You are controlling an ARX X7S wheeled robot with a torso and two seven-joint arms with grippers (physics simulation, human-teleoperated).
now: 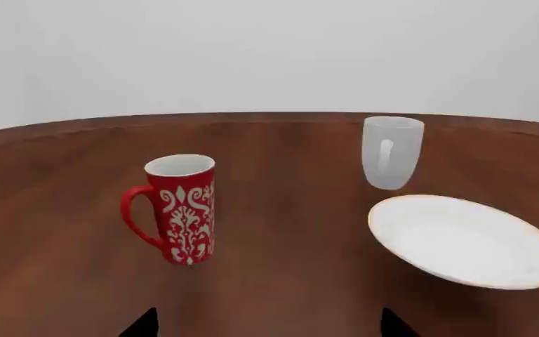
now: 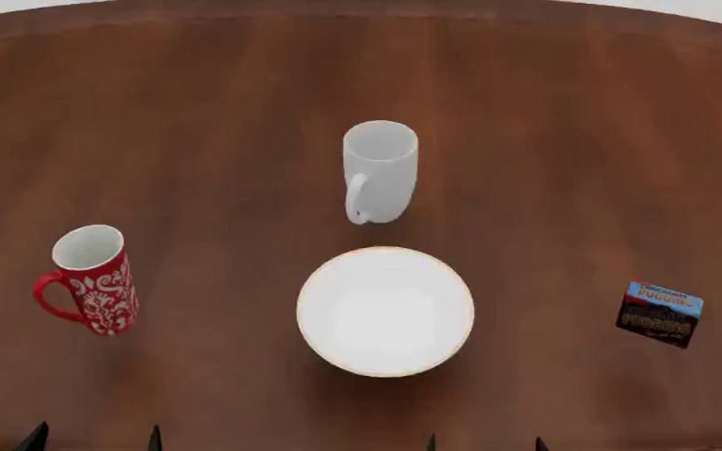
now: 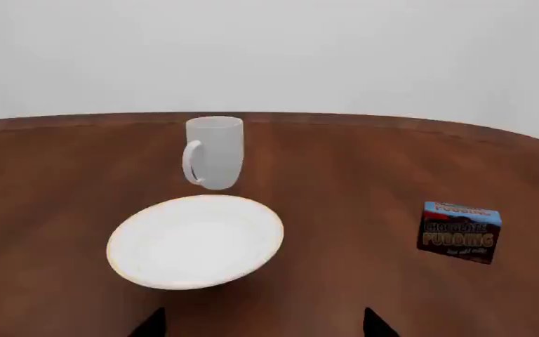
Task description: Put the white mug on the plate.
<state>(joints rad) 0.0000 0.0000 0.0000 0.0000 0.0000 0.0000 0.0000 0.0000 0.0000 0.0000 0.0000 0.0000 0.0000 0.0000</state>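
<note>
Showing only as dark fingertips at the near edge of the tabletop (image 2: 612, 113), the left tool (image 2: 91, 440) and the right tool (image 2: 484, 442) both stand wide apart and hold nothing; in each wrist view the two tips sit far to either side with bare wood between them. Just ahead of them, near the middle of the near edge, lies the plate (image 2: 385, 311), with nothing on it, its thin gold rim showing all round. Beyond the plate, toward the centre of the tabletop, the white mug (image 2: 379, 171) stands upright, close to the plate but apart from it, its handle turned to the left and toward the near edge. A red mug (image 2: 93, 279) with white pattern stands upright toward the left edge, and a small pudding box (image 2: 660, 314) sits toward the right edge, both well clear of the plate. By my judgement the task has not begun: the approach, the grasp, the lift and the placing on the plate all remain.
</note>
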